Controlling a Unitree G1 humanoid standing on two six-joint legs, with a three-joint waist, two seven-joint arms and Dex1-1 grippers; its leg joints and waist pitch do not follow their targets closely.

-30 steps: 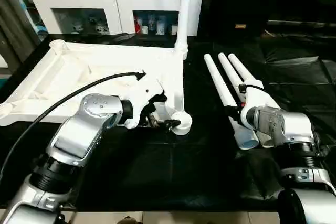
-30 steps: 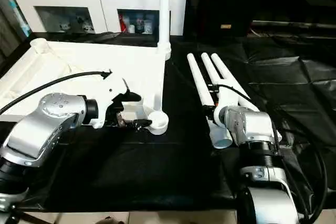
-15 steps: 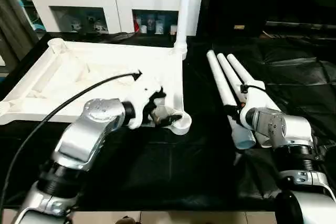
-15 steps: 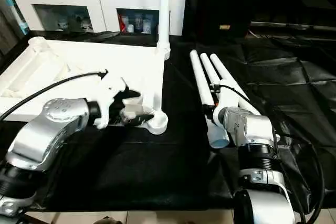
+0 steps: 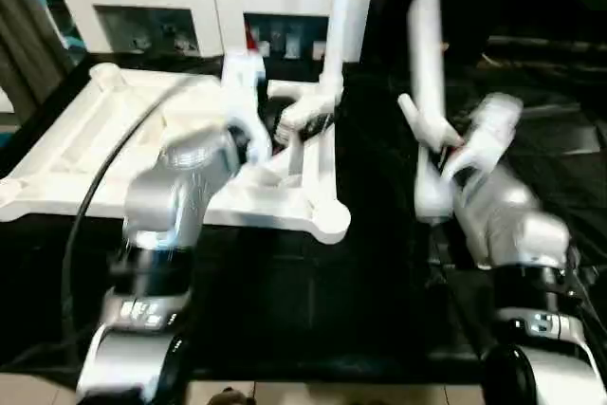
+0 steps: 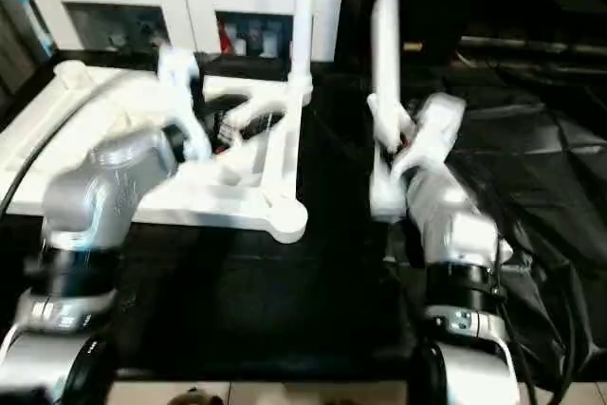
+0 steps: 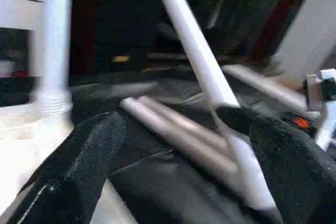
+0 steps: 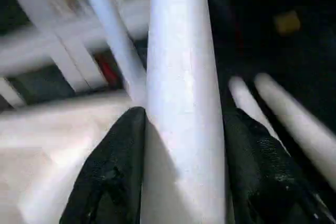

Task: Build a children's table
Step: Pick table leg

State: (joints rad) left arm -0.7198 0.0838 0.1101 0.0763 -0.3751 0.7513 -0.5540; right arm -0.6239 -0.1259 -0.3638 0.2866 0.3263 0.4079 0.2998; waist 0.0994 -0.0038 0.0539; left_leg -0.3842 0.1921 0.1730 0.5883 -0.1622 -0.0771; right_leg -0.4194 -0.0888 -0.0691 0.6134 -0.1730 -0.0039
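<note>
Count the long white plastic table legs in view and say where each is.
4. One white plastic leg stands in the upturned tabletop's far corner socket. One is raised in the right end effector. Two lie on the black sheet.

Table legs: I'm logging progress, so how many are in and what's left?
One leg stands in the top's far corner socket. The right hand holds a second leg upright, not seated. Two legs lie on the black cover; the left hand is open.

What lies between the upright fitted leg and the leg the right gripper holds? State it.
Bare black cover in the left eye view: nothing lies between the fitted leg and the held leg in the right gripper.
</note>
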